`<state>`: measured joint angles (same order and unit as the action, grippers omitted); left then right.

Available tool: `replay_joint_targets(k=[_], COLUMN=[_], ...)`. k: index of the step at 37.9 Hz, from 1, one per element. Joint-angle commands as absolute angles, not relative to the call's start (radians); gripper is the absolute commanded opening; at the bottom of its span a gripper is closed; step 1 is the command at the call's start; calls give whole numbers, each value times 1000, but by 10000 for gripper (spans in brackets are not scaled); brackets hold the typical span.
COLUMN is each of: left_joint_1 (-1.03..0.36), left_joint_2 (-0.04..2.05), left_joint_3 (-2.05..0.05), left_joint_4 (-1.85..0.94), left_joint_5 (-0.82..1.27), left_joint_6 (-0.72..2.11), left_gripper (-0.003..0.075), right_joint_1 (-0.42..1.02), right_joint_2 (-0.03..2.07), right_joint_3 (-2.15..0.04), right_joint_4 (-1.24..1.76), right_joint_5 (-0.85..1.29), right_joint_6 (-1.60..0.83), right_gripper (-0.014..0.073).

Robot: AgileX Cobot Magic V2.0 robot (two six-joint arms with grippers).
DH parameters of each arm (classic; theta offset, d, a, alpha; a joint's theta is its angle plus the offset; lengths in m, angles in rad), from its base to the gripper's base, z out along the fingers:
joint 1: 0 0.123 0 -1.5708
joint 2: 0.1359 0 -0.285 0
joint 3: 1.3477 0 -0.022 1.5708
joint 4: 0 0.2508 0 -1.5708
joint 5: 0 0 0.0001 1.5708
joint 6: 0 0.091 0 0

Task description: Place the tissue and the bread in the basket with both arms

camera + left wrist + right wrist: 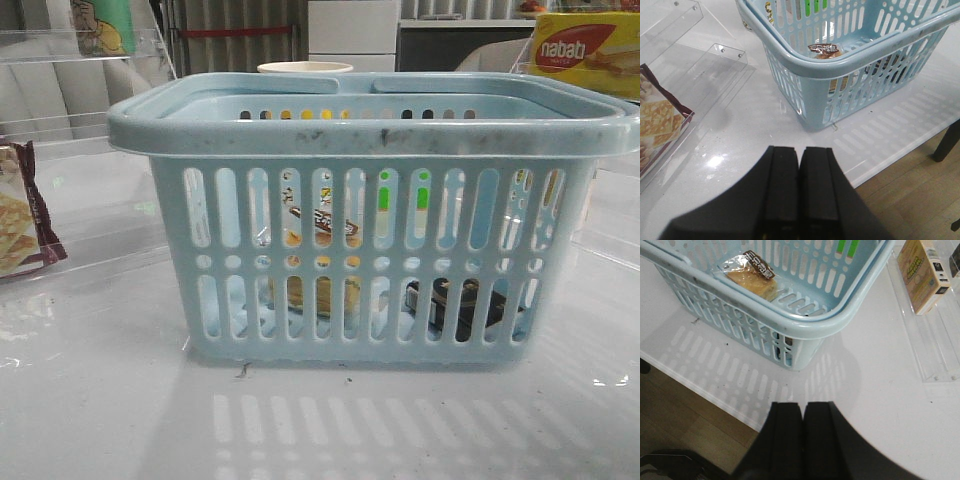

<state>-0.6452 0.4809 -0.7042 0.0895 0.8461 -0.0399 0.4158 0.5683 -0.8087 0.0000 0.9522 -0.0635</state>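
Note:
The light-blue slotted basket (370, 125) stands mid-table; it also shows in the left wrist view (805, 65) and the right wrist view (840, 315). The bread (751, 274), tan-yellow with a dark brown label band, lies inside it on the left (322, 225); its top shows over the rim in the left wrist view (824, 49). The dark tissue packet (462, 305) lies on the basket floor at the right, seen through the slots. My left gripper (800, 152) is shut and empty, off the basket's left corner. My right gripper (803, 407) is shut and empty, off its right corner. Neither gripper shows in the front view.
A maroon-edged snack bag (22, 210) leans in a clear acrylic stand (700, 70) at the left. A yellow box (921, 271) lies in a clear stand at the right. A yellow-red Nabati box (585, 50) stands at the back right. The table's front edge (900, 150) is near both grippers.

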Motion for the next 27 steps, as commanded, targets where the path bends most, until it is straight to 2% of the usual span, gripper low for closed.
replay_joint_targets(k=[1, 8, 16, 27], left_joint_1=[-653, -624, -441, -188], left_joint_2=[486, 452, 340, 133], left_joint_3=[-731, -728, -657, -368], left_joint_4=[87, 82, 101, 69], left_joint_5=[769, 767, 658, 411], left_joint_6=[-48, -48, -48, -48], left_gripper=[91, 91, 91, 91], right_joint_1=[415, 415, 415, 415], right_joint_2=[570, 570, 570, 570], right_joint_3=[-834, -834, -834, -834], right_joint_4=[-8, -8, -8, -8], right_joint_5=[885, 885, 885, 885], right_joint_6=[-62, -62, -62, -62], right_gripper=[53, 53, 53, 53])
